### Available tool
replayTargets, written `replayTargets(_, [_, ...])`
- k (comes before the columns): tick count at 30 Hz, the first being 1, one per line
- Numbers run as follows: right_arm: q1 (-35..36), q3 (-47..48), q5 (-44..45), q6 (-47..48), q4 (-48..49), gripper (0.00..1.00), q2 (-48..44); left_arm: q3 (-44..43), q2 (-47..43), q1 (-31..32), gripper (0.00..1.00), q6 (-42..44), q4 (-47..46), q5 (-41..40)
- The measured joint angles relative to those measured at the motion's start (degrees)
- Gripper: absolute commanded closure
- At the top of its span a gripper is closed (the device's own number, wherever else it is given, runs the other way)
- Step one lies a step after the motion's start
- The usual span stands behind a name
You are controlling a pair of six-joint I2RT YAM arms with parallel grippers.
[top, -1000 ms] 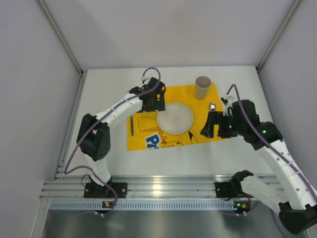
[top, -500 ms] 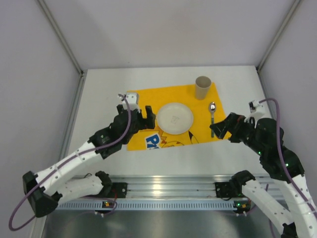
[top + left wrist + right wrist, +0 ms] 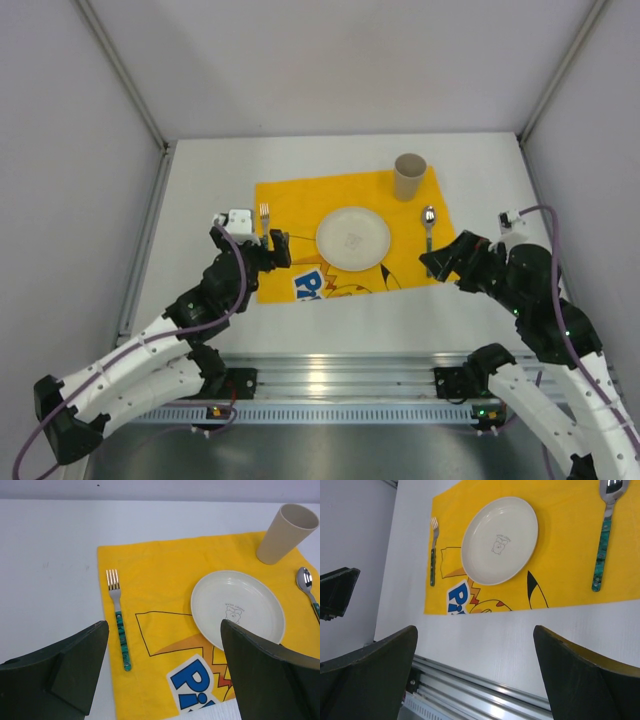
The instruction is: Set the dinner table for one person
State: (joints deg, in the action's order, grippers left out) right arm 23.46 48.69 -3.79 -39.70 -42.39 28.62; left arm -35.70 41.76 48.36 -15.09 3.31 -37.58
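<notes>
On the white dinner table (image 3: 205,180) lies a yellow cartoon-print placemat (image 3: 300,200). A cream plate (image 3: 353,238) sits at its middle. A fork (image 3: 120,630) with a green handle lies along its left side, a matching spoon (image 3: 428,222) along its right. A beige cup (image 3: 409,177) stands upright at the far right corner. My left gripper (image 3: 272,252) hovers open over the placemat's near left corner, just short of the fork, holding nothing. Off the near right corner, my right gripper (image 3: 440,262) is also open and empty, a little nearer than the spoon's handle.
A ribbed aluminium rail (image 3: 330,380) runs along the table's near edge, carrying both arm bases. Grey walls close in the left, right and far sides. In the right wrist view the left gripper's dark finger (image 3: 335,592) shows at the left edge.
The left arm has drawn back toward the near edge. The left gripper left the plate's far left side, the right gripper stayed near the spoon. Both stayed open.
</notes>
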Motion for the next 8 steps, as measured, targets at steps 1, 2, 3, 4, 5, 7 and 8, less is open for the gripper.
replayTargets(1, [0.0, -0.07, -0.04, -0.07, 0.13, 0.0, -0.02, 0.0, 0.02, 0.0, 0.01, 0.35, 0.02, -0.42])
replayTargets(2, [0.0, -0.24, -0.17, -0.26, 0.44, 0.0, -0.02, 0.0, 0.07, 0.0, 0.02, 0.68, 0.15, -0.83])
replayTargets(3, [0.0, -0.35, -0.26, -0.44, 0.63, 0.01, 0.0, 0.0, 0.17, 0.0, 0.01, 1.01, 0.17, -1.07])
replayTargets(4, [0.0, -0.44, -0.37, -0.52, 0.9, 0.0, 0.04, 0.0, 0.42, 0.0, 0.02, 1.36, 0.15, -1.2])
replayTargets(5, [0.0, -0.46, -0.42, -0.59, 0.94, 0.0, 0.04, 0.0, 0.81, 0.0, 0.01, 1.75, 0.2, -1.36])
replayTargets(7, [0.0, -0.79, -0.92, -0.57, 1.53, 0.0, 0.04, 0.0, 1.33, -0.09, 0.01, 2.05, 0.17, -1.57])
replayTargets(8, [0.0, -1.07, -1.29, -0.57, 2.16, 0.0, 0.04, 0.02, 1.73, -0.31, 0.01, 2.25, 0.17, -1.75])
